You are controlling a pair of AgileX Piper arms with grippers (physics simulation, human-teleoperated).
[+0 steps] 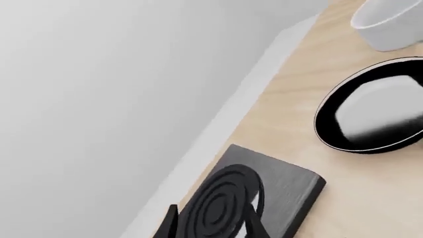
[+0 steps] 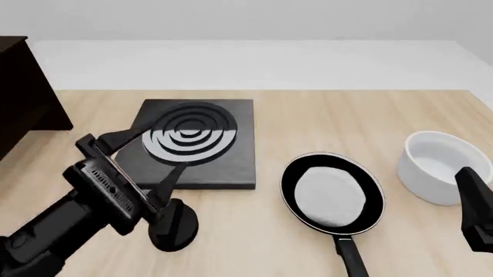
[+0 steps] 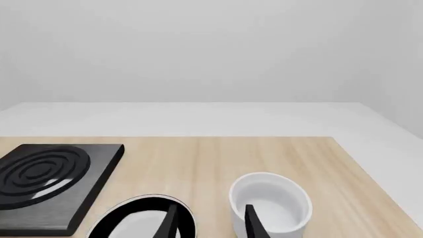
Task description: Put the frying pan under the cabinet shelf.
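Observation:
The frying pan lies flat on the wooden table, right of centre, with its long handle pointing to the near edge. It also shows as the pan and the pan in the wrist views. The dark cabinet shelf stands at the far left edge, only partly in view. My left gripper is open and hovers tilted over the near left part of the stove plate, well left of the pan. My right gripper is open and empty, between the pan and the bowl; in the front view only part of it shows at the right edge.
A square black stove plate with concentric rings lies between the cabinet and the pan. A white bowl stands right of the pan, close to my right gripper. The table's far edge meets a white surface behind it.

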